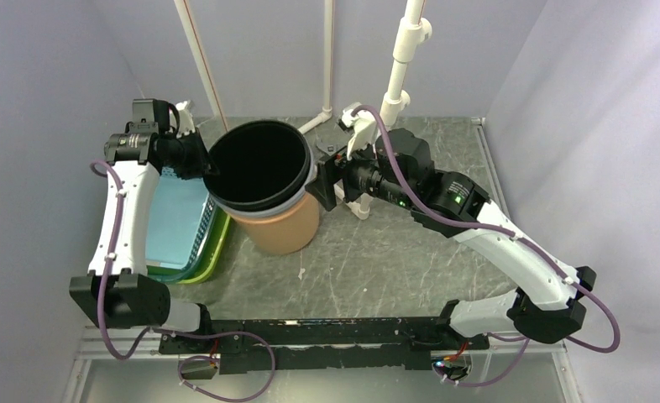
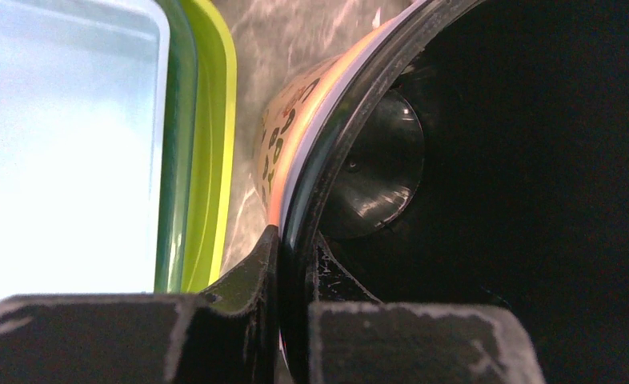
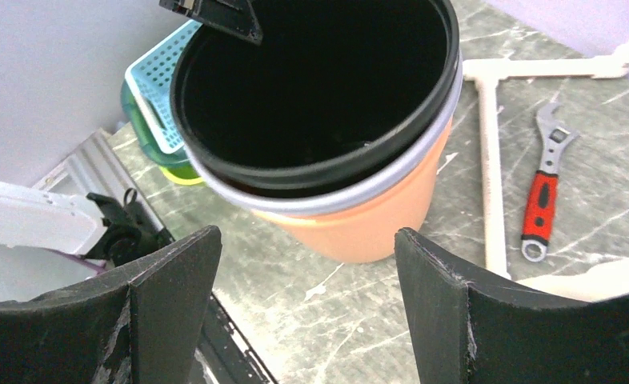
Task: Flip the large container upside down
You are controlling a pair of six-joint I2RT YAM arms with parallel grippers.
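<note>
The left claw (image 2: 294,312) pinches the rim of the bucket (image 1: 283,225), which sits mouth-up on the desk (image 1: 377,269) beside the basket (image 1: 180,222). The right claw (image 3: 303,296), wide apart, should clamp the opposite rim squarely before both roll it over.

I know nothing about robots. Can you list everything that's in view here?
large container: one, orange with black inside and rim, mouth up, mid-table
baskets: three nested, light blue, green, lime, left of the container
wrench: one, red handle, on the table beside a white pipe
pipes: several, white, at the back
table: one, dark marbled
left gripper: black, shut on the container's rim
right gripper: black, open, facing the container
</note>
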